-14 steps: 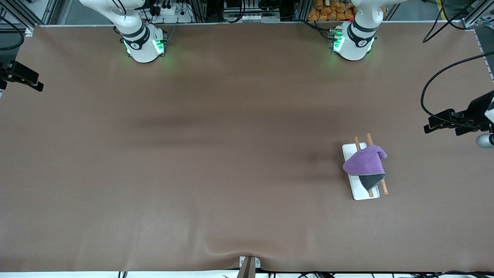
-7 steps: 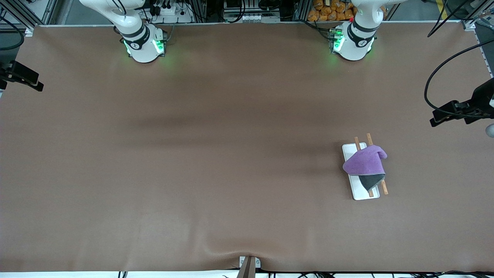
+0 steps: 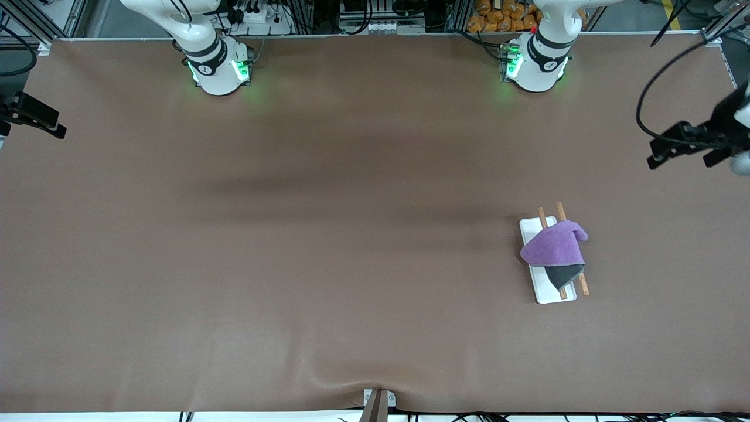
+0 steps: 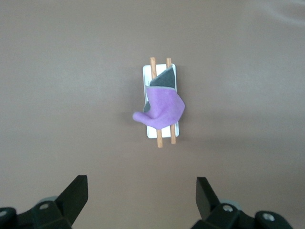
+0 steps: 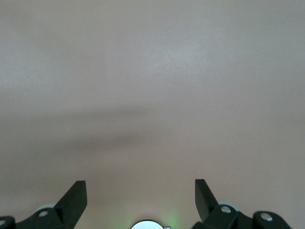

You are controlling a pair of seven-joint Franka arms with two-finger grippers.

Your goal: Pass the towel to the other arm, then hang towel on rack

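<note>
Left hand (image 4: 141,198) risen farther from rack (image 3: 540,290), open, empty; towel (image 3: 554,246) draped over rack; right hand (image 5: 140,198) open, waiting.

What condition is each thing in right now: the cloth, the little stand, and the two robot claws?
towel: draped across the rack's two rods, dark underside partly showing, held by nothing.
rack: flat on the table toward the left arm's end, carrying the towel.
left gripper: jaws open, empty, high above the table.
right gripper: jaws open, empty, over bare table.
</note>
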